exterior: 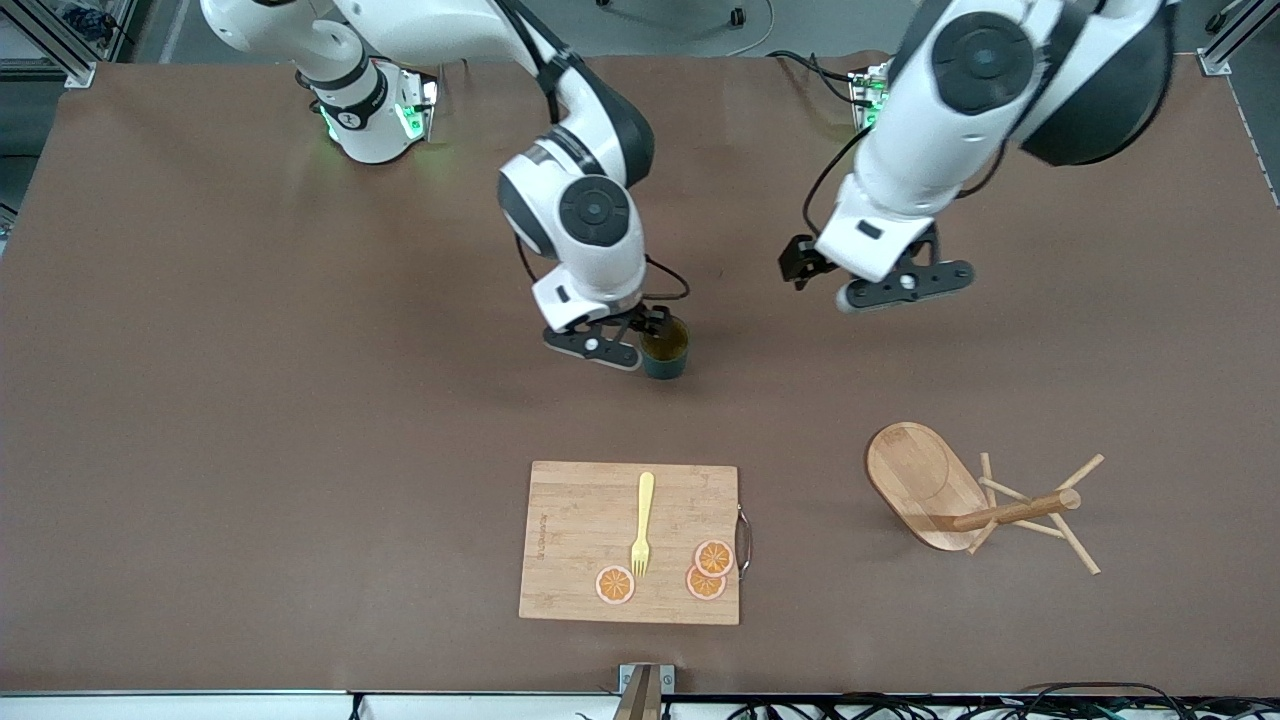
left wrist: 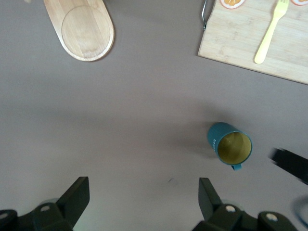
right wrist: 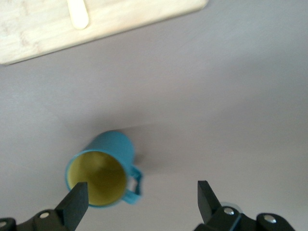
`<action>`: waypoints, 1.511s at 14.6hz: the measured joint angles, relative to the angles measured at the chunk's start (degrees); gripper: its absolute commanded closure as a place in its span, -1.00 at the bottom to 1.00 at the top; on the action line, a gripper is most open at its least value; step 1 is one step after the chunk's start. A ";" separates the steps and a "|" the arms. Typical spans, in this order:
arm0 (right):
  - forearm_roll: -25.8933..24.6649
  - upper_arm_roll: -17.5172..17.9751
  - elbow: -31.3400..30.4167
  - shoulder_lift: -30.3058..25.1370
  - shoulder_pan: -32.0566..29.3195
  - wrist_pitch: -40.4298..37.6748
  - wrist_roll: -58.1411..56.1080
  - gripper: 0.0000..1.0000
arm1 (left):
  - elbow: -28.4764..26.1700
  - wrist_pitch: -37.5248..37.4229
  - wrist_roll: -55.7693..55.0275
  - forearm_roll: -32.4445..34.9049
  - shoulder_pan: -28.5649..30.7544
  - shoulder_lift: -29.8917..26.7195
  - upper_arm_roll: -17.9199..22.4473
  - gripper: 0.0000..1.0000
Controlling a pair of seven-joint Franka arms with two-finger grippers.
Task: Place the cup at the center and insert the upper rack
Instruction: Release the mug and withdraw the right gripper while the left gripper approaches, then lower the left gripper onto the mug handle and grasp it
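At frame centre, the right end effector [exterior: 640, 338] hung with fingers spread wide beside the cup [exterior: 665, 351], upright on the counter [exterior: 250, 400]. Right of it, the left end effector [exterior: 885, 288] hovered wide open. At lower right, the mug tree [exterior: 960, 495] stood upright.

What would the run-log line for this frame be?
cup: upright on table | right gripper: open beside it | upper rack: standing upright | left gripper: open, waiting
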 measured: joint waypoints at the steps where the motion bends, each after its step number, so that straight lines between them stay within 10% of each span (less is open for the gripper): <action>1: 0.00 -0.09 0.01 -1.82 -2.06 -2.84 -3.71 -1.00 | 0.00 0.51 -3.08 1.10 -1.69 0.86 -0.02 -1.00; 15: -4.26 -0.94 -0.15 -14.69 -44.72 -20.74 -65.10 -1.00 | 7.02 9.95 -73.90 40.48 -34.36 29.97 1.02 -1.00; 22: -7.69 0.25 1.63 -18.25 -47.07 -22.61 -65.81 -1.00 | 9.94 9.39 -87.02 43.23 -57.63 37.44 22.95 -0.89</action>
